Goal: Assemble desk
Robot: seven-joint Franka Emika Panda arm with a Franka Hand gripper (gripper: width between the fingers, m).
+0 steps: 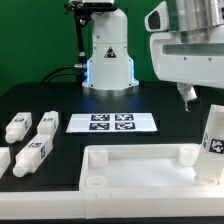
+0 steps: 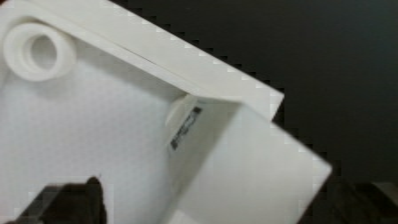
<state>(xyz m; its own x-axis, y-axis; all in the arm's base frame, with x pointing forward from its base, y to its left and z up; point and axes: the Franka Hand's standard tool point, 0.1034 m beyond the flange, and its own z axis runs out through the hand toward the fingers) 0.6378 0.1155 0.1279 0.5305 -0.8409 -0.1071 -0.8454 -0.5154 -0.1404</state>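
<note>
Leg upright at top's corner, exterior view's right, long axis vertical. Claw hangs just above leg. Grip: open.

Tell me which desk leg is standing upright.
The leg at the exterior view's right edge, by the desk top. It stands on end; the other legs lie flat at the left.

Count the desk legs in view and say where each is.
4. Three legs lie loose at the exterior view's left; a fourth leg stands upright at the desk top's corner, that view's right. A cut-off white piece at the left edge may be another.
</note>
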